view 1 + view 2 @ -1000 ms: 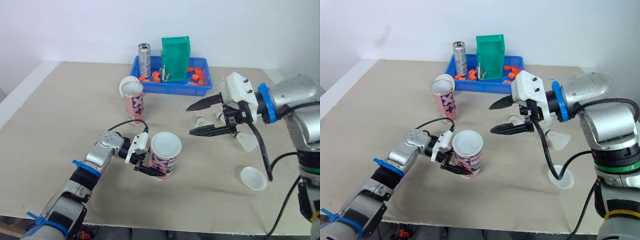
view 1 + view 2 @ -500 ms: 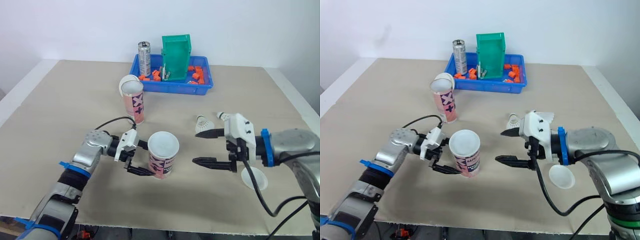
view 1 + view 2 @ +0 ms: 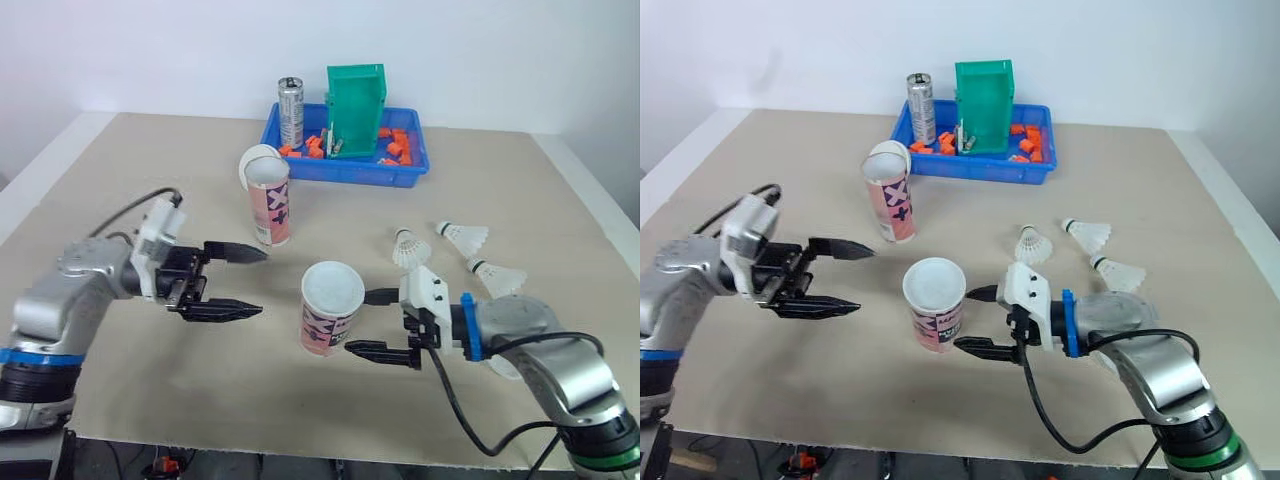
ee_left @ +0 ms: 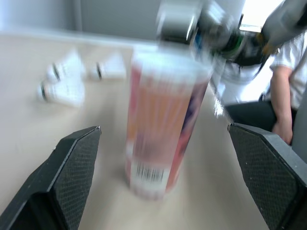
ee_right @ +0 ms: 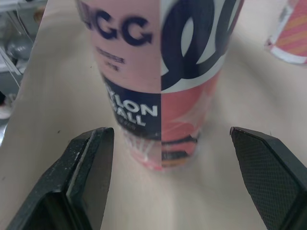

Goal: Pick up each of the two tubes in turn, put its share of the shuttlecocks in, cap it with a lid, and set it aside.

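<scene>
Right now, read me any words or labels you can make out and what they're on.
"UGG", start cut off: near tube, upper part.
"YLON" over "ALL", starts cut off: same tube, dark panel.
Small print under "UGG": too small to read.
Barcode on it: blurred.
"X" and "+": far tube.

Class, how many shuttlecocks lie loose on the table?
3, all right of the front tube: one shuttlecock nearest it, one farther back, one rightmost. Others may hide inside it or the back tube.

Item count:
2 tubes [image 3: 330, 322] [image 3: 272, 212], 3 shuttlecocks [image 3: 408, 248] [image 3: 462, 234] [image 3: 495, 274], 1 lid [image 3: 249, 166], 1 can [image 3: 290, 110], 1 bin [image 3: 355, 110], 1 tray [image 3: 350, 173].
</scene>
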